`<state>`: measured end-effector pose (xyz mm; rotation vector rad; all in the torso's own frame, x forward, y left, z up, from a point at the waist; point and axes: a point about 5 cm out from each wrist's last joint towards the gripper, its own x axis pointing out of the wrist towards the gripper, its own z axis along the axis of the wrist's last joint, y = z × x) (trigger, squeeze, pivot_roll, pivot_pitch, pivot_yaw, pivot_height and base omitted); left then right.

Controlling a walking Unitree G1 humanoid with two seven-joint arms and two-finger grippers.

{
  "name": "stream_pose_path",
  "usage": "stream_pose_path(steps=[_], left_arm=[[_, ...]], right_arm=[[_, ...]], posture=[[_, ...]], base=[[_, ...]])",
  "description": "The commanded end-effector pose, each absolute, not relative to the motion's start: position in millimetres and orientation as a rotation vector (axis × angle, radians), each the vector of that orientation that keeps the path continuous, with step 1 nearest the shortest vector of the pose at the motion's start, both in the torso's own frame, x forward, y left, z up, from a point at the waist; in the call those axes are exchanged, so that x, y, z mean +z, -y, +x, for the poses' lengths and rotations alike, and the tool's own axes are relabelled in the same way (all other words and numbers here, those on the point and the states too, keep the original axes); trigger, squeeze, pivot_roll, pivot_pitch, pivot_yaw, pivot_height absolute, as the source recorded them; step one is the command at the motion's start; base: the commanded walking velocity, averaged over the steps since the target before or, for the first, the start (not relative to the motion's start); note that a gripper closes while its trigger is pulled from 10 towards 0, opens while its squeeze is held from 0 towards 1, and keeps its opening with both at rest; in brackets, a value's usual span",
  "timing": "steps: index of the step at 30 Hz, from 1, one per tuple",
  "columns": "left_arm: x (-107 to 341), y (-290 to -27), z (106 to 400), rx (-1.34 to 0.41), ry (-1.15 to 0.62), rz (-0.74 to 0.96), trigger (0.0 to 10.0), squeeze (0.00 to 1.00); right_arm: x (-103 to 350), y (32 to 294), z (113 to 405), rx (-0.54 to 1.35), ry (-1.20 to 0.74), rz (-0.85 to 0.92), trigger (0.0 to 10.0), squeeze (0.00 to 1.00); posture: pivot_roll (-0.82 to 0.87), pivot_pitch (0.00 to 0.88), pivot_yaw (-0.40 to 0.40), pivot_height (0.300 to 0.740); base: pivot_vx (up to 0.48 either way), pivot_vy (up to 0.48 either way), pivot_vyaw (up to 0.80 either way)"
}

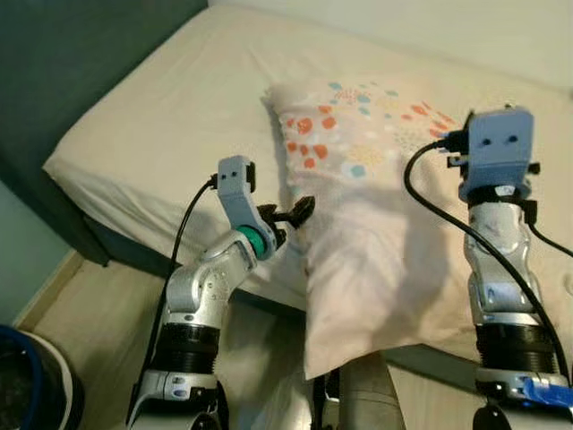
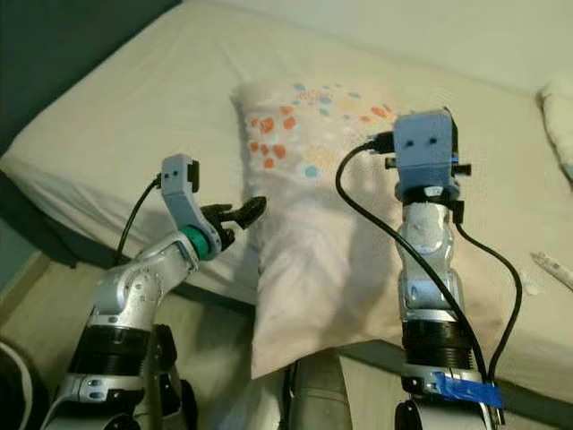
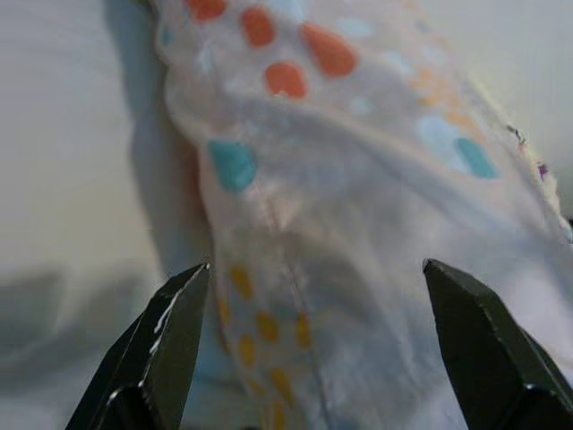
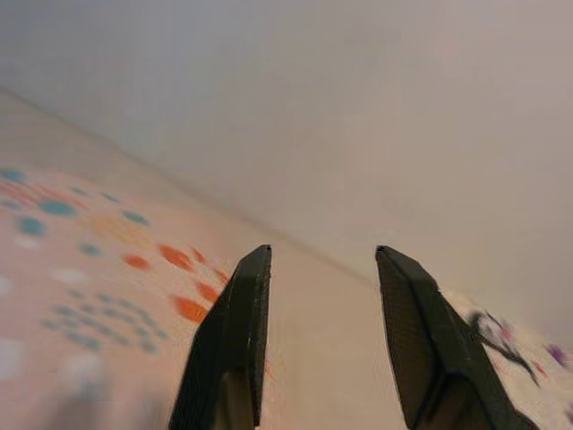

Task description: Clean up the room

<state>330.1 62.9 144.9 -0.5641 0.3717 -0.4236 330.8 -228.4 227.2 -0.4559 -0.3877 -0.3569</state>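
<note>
Left claw [image 1: 300, 212] spread wide at the pillow [image 1: 376, 224] edge, mid-frame.
Pillow hung half off the bed [image 1: 161, 116], so probably lining up a grab; right claw [image 4: 318, 345] parted too, above it.

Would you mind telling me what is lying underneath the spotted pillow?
The spotted pillow lies on the bed, on its cream sheet, with its near end hanging over the bed's edge. Whatever lies directly beneath the pillow is covered.
</note>
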Motion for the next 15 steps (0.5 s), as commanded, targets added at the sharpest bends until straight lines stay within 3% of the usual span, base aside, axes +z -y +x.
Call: stream_pose_path(steps=[1, 9, 14, 15], left_arm=[[156, -29, 332, -0.509, -0.404, -0.618, 10.0, 1.00], [152, -17, 336, -0.515, -0.443, -0.611, 10.0, 1.00], [157, -2, 334, -0.576, -0.493, -0.761, 10.0, 1.00], [164, 5, 332, -0.631, -0.493, -0.833, 10.0, 1.00]], right_arm=[[224, 237, 331, -0.393, 0.349, -0.465, 10.0, 1.00], [225, 238, 329, -0.412, 0.347, -0.483, 10.0, 1.00], [223, 242, 328, -0.433, 0.336, -0.501, 10.0, 1.00], [222, 243, 328, -0.438, 0.334, -0.508, 10.0, 0.75]], posture=[[-0.04, 0.183, -0.020, 0.583], [-0.05, 0.191, -0.021, 0.583], [-0.05, 0.197, -0.020, 0.583], [-0.06, 0.198, -0.019, 0.583]], base=[[0.000, 0.000, 0.00], [0.000, 0.000, 0.00], [0.000, 0.000, 0.00], [0.000, 0.000, 0.00]])
